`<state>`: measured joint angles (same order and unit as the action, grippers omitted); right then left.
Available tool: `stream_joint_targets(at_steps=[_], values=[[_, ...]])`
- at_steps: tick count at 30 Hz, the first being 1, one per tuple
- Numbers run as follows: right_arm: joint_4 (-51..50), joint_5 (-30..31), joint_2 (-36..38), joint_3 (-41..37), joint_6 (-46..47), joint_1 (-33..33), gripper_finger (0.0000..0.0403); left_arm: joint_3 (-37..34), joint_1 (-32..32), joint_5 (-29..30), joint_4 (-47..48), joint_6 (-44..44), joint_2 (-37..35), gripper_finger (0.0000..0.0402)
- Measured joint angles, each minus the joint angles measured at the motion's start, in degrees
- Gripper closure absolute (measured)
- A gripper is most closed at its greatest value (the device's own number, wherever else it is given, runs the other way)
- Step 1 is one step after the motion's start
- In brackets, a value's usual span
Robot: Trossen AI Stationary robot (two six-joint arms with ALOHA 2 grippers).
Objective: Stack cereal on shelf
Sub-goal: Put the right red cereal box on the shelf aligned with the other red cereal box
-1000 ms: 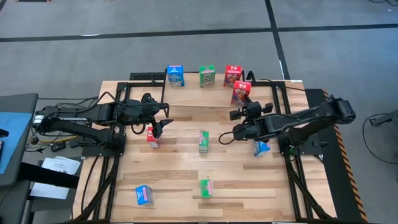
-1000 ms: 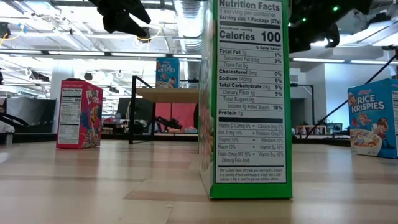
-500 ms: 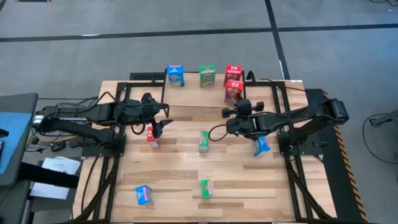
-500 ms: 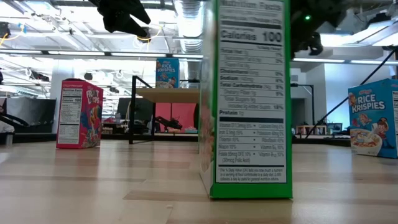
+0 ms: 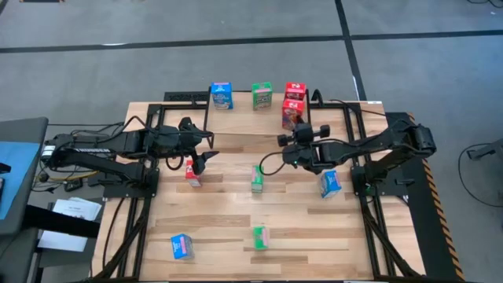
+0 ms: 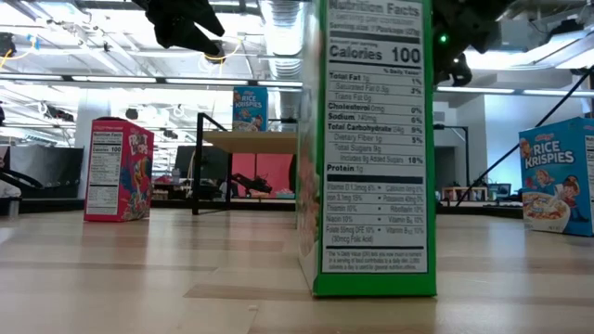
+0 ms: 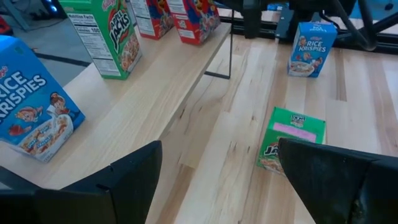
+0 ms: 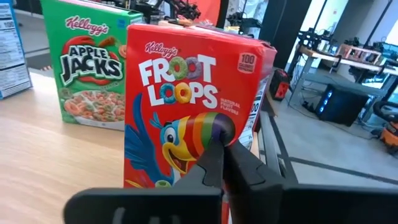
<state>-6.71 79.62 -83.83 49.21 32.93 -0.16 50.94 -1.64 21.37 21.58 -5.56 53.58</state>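
Observation:
The shelf (image 5: 244, 118) stands at the table's far side. A blue box (image 5: 222, 95), a green box (image 5: 262, 96) and a red box (image 5: 295, 89) stand upright on its plank. My right gripper (image 5: 292, 130) is shut and empty against a second red box (image 5: 290, 114), just in front of the shelf's red one. My left gripper (image 5: 204, 161) is open and empty above a red box (image 5: 192, 173) standing on the table. Two green boxes (image 5: 257, 178) (image 5: 260, 237) and two blue boxes (image 5: 329, 183) (image 5: 181, 247) are spread over the tabletop. My right gripper comes level from the table's near right side at the red box's printed front (image 8: 186, 124). Its fingers (image 8: 214, 155) show close together before the lower middle of that front and hide the place of contact. The box is upright over the shelf plank; whether its bottom rests there, I cannot tell.
The low view is filled by the nutrition panel of the nearest green box (image 6: 371, 148). The arms' black base frames (image 5: 369, 189) run along both table sides. Bare plank lies in front of the shelf's blue and green boxes (image 7: 143, 99).
My right gripper has pushed the red box toward the table's left edge, along the shelf's near side. The box now stands just in front of the shelf's red box and has stayed upright. My left arm has kept still.

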Motion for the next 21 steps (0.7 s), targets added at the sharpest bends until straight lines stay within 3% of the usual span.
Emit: stream_joint_targets(at_steps=[14,21], values=[[-0.61,-3.87,0.31,0.21,-0.59,-0.39,0.0336,0.00,0.00,0.01,-0.03,0.00,0.00,0.0090],[-0.58,-5.12,0.31,3.47,-6.00,-0.31,0.0303,0.00,-0.01,0.00,-0.04,0.00,0.00,0.0090]])
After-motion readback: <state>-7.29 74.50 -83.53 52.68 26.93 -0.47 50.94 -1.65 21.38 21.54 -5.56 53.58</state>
